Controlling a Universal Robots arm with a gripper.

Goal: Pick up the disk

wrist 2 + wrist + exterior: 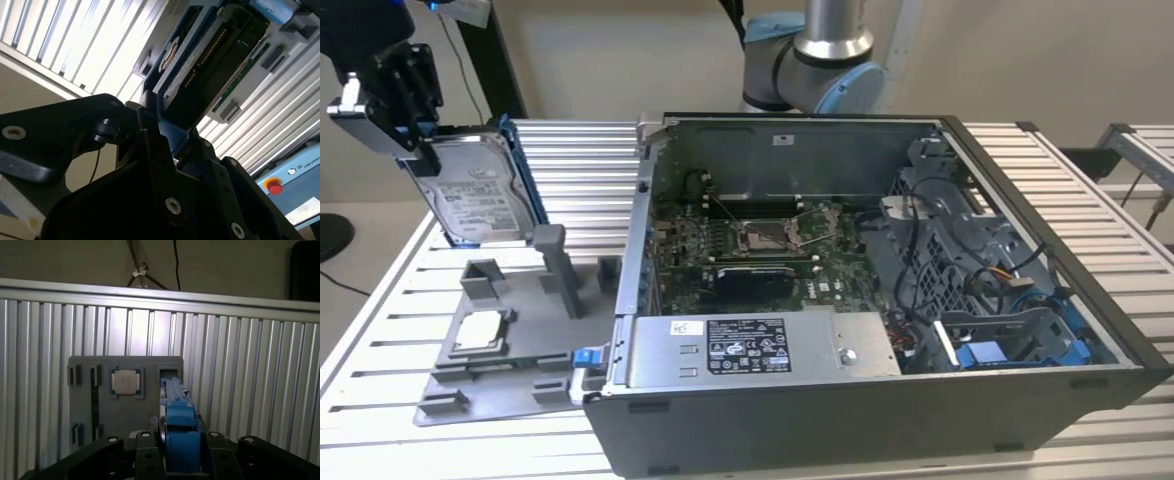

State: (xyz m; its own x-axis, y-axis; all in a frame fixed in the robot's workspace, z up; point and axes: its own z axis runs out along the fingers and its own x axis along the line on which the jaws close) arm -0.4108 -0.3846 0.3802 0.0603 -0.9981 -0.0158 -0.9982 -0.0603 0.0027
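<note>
One gripper (424, 140), at the exterior view's left, is clamped on the disk (474, 195) by its blue-bracketed top edge. It holds the disk upright over the grey fixture (520, 378), probably to match the fixture's vertical slot. Rightward stands the open computer case (854, 420).

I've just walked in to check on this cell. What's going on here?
The arm's gripper is closed on the blue-framed disk, holding it upright by its top end at the exterior view's left, over the grey holder on the slatted table. Whether the disk's lower edge is clear of the holder cannot be told. A small square chip sits in the holder. The open computer case stands beside it, apart from the gripper.
</note>
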